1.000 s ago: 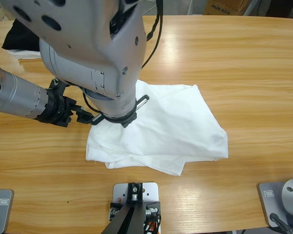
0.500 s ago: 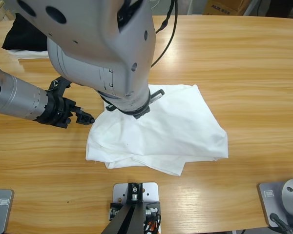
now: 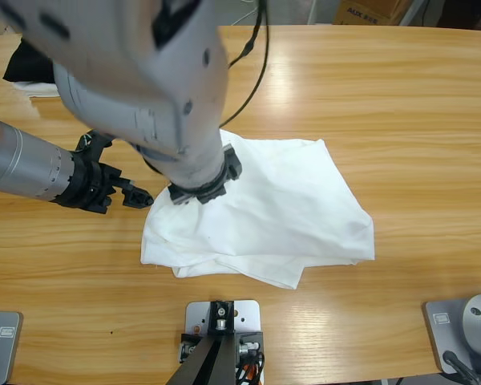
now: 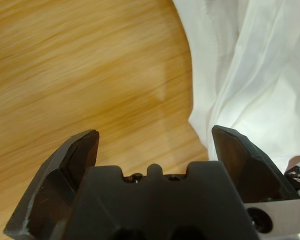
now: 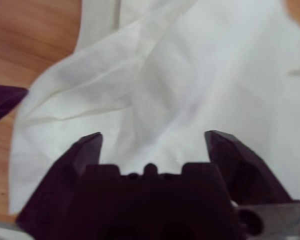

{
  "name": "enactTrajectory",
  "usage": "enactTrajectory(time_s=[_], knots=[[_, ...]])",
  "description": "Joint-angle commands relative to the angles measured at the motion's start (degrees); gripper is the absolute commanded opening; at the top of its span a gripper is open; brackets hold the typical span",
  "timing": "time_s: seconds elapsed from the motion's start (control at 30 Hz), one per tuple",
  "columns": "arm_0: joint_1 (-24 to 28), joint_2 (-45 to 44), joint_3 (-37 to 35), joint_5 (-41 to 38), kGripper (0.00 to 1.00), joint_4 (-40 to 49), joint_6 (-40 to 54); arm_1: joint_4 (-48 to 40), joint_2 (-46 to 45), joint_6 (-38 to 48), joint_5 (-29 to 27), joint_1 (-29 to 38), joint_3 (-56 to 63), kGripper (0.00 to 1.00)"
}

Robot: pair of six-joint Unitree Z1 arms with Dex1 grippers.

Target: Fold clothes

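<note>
In the middle of the wooden table, the white T-shirt lies loosely folded and rumpled, its lower edge doubled over into a thick overlapping fold. At the shirt's left edge sits the left gripper, entering on a silver forearm from the left side of the high view; the left wrist view shows its jaws spread wide, bare wood between them and the cloth edge passing just inside one jaw (nothing is clamped). Over the shirt's upper left portion hangs the right gripper, carried by the large silver arm that descends from the upper left of the high view and hides that part of the cloth; in its wrist view the jaws likewise stand apart, white creased fabric filling the space ahead of them, with no hold taken. Beyond the shirt, at the far left corner of the table, a folded black garment rests on a smaller white cloth, well apart from the shirt.
</note>
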Motion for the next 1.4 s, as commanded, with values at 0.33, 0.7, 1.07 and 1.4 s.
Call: enactTrajectory(time_s=[0.33, 0.7, 1.07, 1.4], knots=[[0.6, -0.9, 2.8, -0.6, 0.881, -1.6, -0.5, -0.1, 2.7, -6.7, 1.1, 0.3, 1.0, 0.0], [0.6, -0.7, 3.0, -0.6, 0.881, -2.1, -0.7, 1.1, 1.6, -6.8, -1.6, 0.3, 3.6, 0.0], [0.6, -0.5, 3.2, -0.6, 0.881, -2.8, -1.9, 7.6, -11.4, -8.9, -7.7, -4.5, 1.2, 0.0], [0.6, -0.4, 3.3, -1.1, 0.881, -2.8, -1.9, 6.8, -24.7, -2.1, -18.4, -17.5, 24.9, 0.0]])
